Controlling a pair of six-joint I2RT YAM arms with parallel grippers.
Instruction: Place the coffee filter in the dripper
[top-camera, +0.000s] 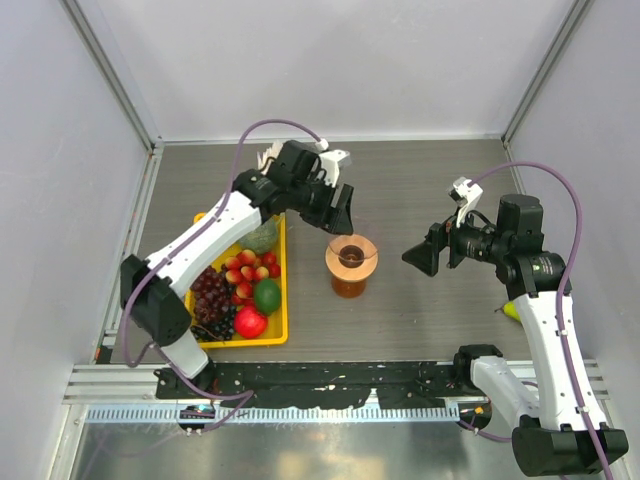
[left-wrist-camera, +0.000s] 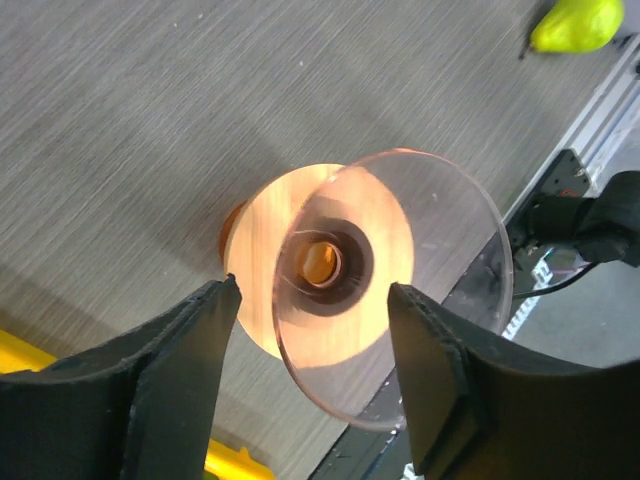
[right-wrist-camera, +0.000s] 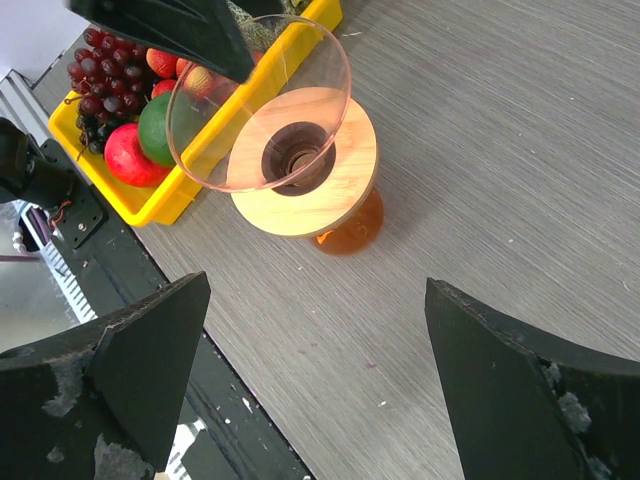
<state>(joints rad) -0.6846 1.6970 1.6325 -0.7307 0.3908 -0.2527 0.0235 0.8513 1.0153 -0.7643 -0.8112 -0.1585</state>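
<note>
While the grey table (top-camera: 420, 190) is carrying everything, the yellow fruit tray (top-camera: 283, 300) is lying at nine o'clock from the dripper (top-camera: 337, 262). The left gripper (top-camera: 340, 220) is hovering at the dripper's twelve o'clock, jaws spread and empty. The right gripper (top-camera: 412, 257) is hanging at three o'clock (spread wider, grasping nothing). The dripper is sitting mid-table atop a glass jug (top-camera: 348, 288) of amber liquid.

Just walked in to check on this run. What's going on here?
The left gripper hangs open over the dripper, which sits on a jug of amber liquid mid-table. The right gripper, also open, points at it from the right and holds nothing. The dripper's clear bowl is empty and the coffee filters are still stacked behind the left gripper, so the placing isn't done. A yellow tray of fruit stands to the left.
</note>
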